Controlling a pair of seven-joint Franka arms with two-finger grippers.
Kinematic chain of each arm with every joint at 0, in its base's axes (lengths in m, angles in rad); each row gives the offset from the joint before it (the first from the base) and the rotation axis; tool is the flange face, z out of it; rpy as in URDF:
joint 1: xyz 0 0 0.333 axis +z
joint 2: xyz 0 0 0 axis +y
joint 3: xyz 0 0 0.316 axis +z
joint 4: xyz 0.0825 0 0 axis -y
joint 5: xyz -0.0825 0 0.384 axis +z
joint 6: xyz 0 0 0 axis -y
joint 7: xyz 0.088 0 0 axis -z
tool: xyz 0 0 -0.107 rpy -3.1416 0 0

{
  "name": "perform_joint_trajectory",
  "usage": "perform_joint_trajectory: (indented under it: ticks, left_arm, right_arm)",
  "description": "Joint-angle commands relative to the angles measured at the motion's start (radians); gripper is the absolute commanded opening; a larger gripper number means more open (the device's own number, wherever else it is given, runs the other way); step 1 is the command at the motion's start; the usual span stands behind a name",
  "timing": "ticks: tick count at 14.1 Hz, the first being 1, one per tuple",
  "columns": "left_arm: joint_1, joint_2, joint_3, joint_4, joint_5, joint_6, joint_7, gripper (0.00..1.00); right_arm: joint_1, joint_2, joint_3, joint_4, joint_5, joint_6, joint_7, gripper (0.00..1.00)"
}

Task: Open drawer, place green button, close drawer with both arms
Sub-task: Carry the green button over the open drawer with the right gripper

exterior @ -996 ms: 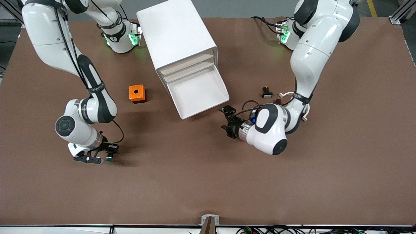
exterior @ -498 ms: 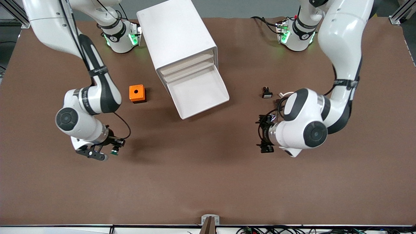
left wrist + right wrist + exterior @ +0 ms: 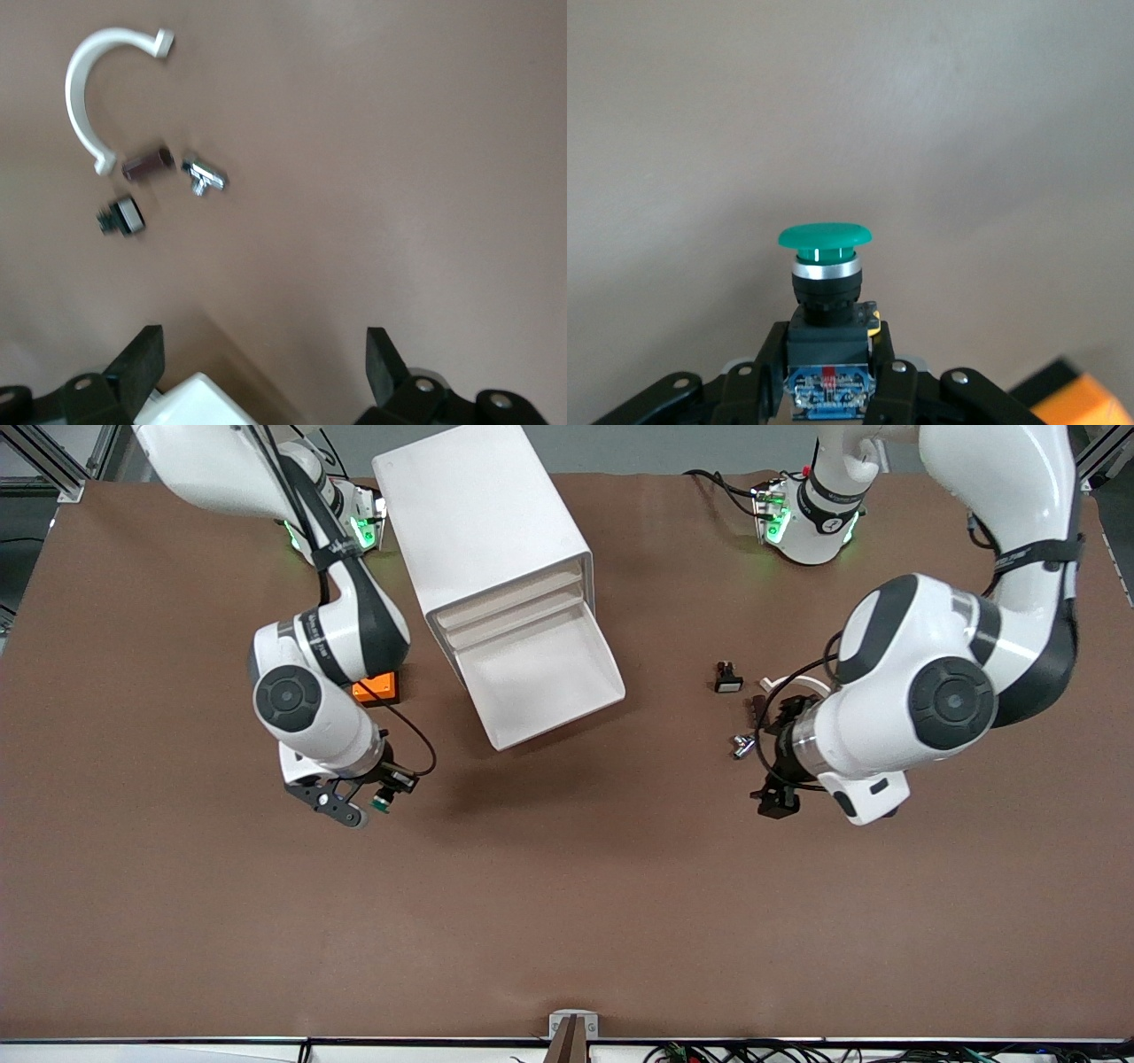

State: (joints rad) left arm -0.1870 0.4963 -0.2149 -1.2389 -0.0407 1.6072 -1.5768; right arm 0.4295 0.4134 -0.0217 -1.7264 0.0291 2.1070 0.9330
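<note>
The white cabinet (image 3: 483, 522) stands at mid table with its lowest drawer (image 3: 540, 682) pulled open and empty. My right gripper (image 3: 374, 797) is shut on the button (image 3: 382, 804) and holds it above the table, beside the open drawer toward the right arm's end. In the right wrist view the gripper (image 3: 827, 372) clamps the black and bluish body, and the green cap (image 3: 825, 235) points away from it. My left gripper (image 3: 769, 766) is open and empty over the table toward the left arm's end; its fingers (image 3: 142, 359) stand wide apart.
An orange cube (image 3: 376, 688) lies partly hidden under the right arm. A black button with a white face (image 3: 727, 680), a white C-shaped clip (image 3: 793, 683), a brown piece (image 3: 146, 164) and a small metal piece (image 3: 741, 746) lie near the left gripper.
My right gripper has risen with the button and moved toward the open drawer. My left gripper has drawn away from the drawer's front toward the left arm's end.
</note>
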Motion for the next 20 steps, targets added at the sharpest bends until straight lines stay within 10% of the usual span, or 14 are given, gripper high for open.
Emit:
perform_joint_trajectory:
  ticks: [1, 12, 20]
  left_arm:
    - [0.003, -0.059, -0.003, -0.036, 0.086, -0.038, 0.192, 1.00]
    - [0.041, -0.071, -0.007, -0.060, 0.093, -0.055, 0.846, 1.00]
    - [-0.005, 0.022, -0.015, -0.076, 0.094, 0.095, 0.914, 1.00]
  right_arm:
    - [0.090, -0.013, -0.009, 0.036, 0.006, -0.056, 0.171, 0.00]
    - [0.371, -0.018, -0.009, 0.016, 0.006, -0.041, 0.733, 0.00]
    - [0.474, -0.012, -0.007, -0.058, 0.008, 0.107, 0.918, 0.00]
